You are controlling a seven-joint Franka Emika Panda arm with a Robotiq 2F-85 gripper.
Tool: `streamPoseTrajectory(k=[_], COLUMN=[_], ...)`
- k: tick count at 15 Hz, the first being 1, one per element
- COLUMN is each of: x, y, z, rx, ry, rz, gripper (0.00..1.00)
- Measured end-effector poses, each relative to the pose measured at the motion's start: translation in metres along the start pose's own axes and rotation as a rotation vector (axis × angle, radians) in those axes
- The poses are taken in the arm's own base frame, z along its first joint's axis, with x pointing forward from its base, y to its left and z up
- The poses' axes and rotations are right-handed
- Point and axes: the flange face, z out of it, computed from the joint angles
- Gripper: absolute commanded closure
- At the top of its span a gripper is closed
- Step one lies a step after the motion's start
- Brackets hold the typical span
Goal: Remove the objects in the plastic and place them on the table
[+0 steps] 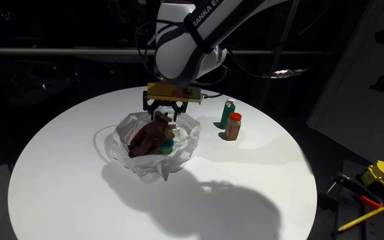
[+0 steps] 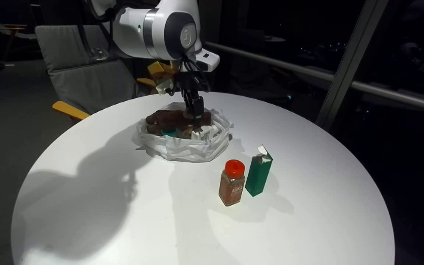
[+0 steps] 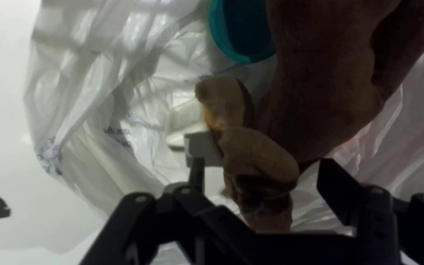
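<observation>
A brown plush toy (image 1: 148,136) lies inside the white plastic bag (image 1: 155,166) on the round table (image 1: 72,200), its underside lost from sight among the folds. Above it the gripper (image 1: 163,119) points down, its two fingers (image 3: 341,189) apart with part of the toy between them in the wrist view; whether either fingertip touches the plush cannot be told. In an exterior view the gripper is seen almost from the side, its black finger pads (image 2: 197,106) overlapping so that the gap is hidden. Also in the bag, a teal-rimmed tub (image 1: 166,146) sits beside the toy; the top edge of the wrist view crops both. A white item (image 3: 200,144) there is partly covered by the toy's tan end and the finger at left, too blurred to name. In both exterior views a red-lidded jar (image 2: 231,189) and a green carton (image 2: 259,176) with a torn top stand upright to the right of the bag, close together, the jar nearer. The arm (image 2: 134,33) runs out of both at the top.
</observation>
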Motion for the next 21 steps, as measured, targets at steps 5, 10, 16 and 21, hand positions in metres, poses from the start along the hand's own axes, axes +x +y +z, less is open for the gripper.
streamPoseTrajectory(k=[5,10,16,21], x=[0.003,0.004,0.004,-0.021], y=[-0.002,-0.001,-0.004,0.002], z=[-0.002,-0.003,-0.024,-0.095], rx=[0.005,0.004,0.032,0.063], ry=[0.007,0.007,0.007,0.021], rz=[0.005,0.008,0.012,-0.027], gripper=[0.88,0.99,0.98,0.98])
